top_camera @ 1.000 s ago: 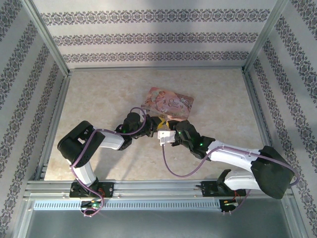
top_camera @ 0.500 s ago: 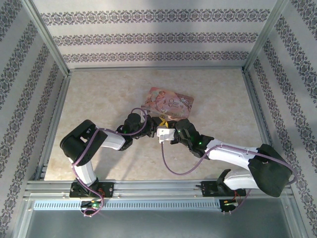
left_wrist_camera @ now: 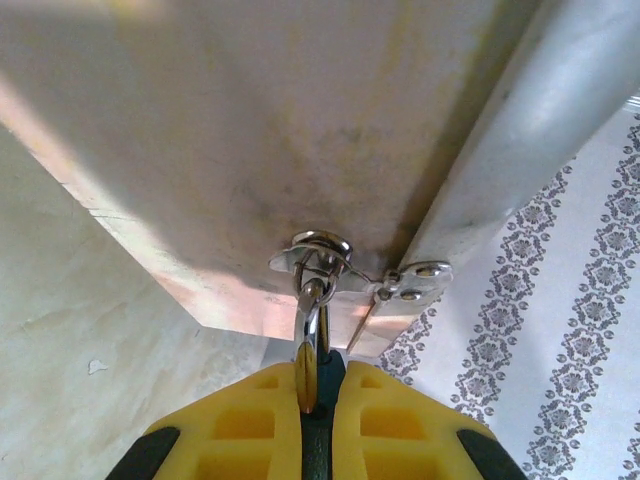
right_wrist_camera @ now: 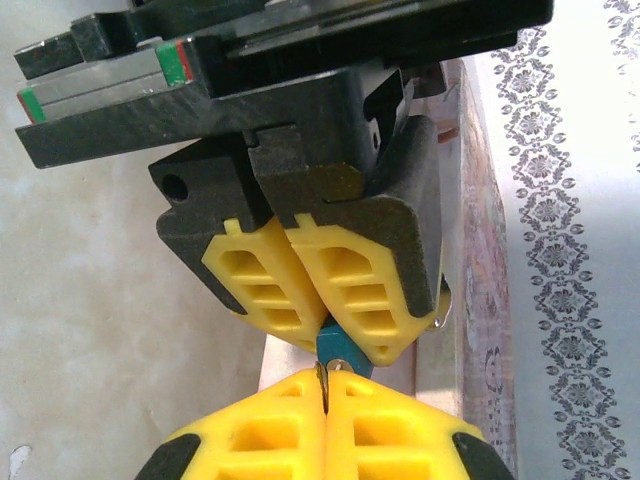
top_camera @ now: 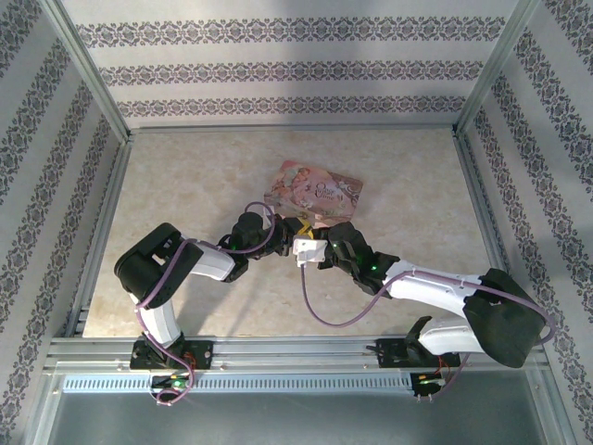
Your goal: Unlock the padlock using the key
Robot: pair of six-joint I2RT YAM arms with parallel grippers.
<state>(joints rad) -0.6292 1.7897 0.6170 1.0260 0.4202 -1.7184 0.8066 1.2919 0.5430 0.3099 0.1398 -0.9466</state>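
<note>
The left arm (top_camera: 199, 264) and the right arm (top_camera: 431, 289) have white shells between bulky black joint housings. A thin purple cable (top_camera: 309, 301) loops along each, and small green lights (top_camera: 374, 270) glow on them. The left pincer (right_wrist_camera: 322, 330) and the right pincer (right_wrist_camera: 325, 400) have yellow ribbed fingertips. Behind the left one sit black blocks and a silvery rail (right_wrist_camera: 95, 85) with red and green ends.

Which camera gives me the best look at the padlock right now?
The left wrist view: the padlock shows its silvery shackle hooked through the tin's latch, pinched in the left gripper. The right wrist view shows just a teal sliver of its body under that gripper's fingers. In the top view the grippers hide it.
</note>
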